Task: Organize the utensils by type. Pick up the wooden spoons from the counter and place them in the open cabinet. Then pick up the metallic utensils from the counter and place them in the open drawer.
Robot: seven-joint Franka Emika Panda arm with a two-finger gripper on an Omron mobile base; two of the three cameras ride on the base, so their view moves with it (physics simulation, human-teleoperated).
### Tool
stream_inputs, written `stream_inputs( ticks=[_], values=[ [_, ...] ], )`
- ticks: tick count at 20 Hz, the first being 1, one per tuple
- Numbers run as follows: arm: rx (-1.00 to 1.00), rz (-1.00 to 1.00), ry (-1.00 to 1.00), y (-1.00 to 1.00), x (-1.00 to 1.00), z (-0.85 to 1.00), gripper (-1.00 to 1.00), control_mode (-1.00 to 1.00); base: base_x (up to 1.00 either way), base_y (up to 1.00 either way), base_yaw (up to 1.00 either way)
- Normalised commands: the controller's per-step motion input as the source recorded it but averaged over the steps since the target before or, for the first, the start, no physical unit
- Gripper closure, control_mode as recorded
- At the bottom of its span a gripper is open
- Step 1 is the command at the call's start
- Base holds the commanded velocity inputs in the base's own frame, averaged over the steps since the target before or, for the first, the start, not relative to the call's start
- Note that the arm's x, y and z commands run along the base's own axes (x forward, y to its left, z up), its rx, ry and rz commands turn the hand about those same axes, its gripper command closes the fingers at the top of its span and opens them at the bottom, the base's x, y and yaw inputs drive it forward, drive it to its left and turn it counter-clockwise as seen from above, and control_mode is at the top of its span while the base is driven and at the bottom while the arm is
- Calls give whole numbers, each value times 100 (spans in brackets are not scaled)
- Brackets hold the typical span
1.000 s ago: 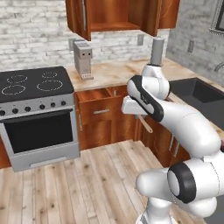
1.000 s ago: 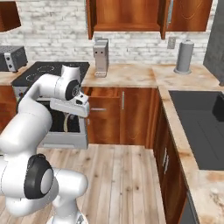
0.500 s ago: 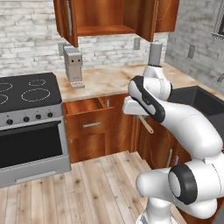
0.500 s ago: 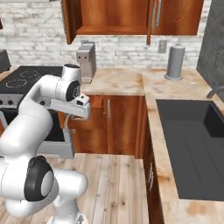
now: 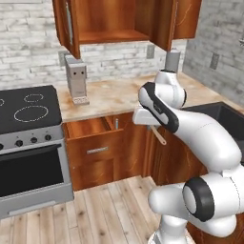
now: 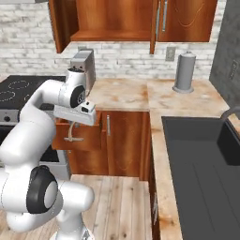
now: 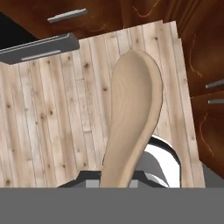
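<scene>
Kitchen corner, wood floor below: your wooden spoon (image 7: 131,118) is clamped in the fingers, long axis running straight out from them, bowl hanging down past the open drawer (image 5: 90,131). Open cabinet (image 5: 112,21) sits well above the hand, so it's a big lift up and over the counter (image 5: 119,95).

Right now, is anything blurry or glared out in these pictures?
Left base view: sharp, evenly lit, open cabinet interior shaded. Right base view: crisp, sink flat dark, no glare. Hand view: wooden spoon looms large and stretched, yet sharp, without highlights.

Open drawer (image 5: 90,129) beside stove (image 5: 26,112).
</scene>
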Motion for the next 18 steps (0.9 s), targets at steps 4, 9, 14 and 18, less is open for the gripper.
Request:
stream_inputs(
  ticks=[4,9,14,18],
  values=[
    [0,0,0,0,0,0,100,100,51,-32,2],
    [0,0,0,0,0,0,100,100,56,-21,7],
    [0,0,0,0,0,0,100,100,52,-28,6],
    [0,0,0,0,0,0,100,100,54,-24,3]
  ],
)
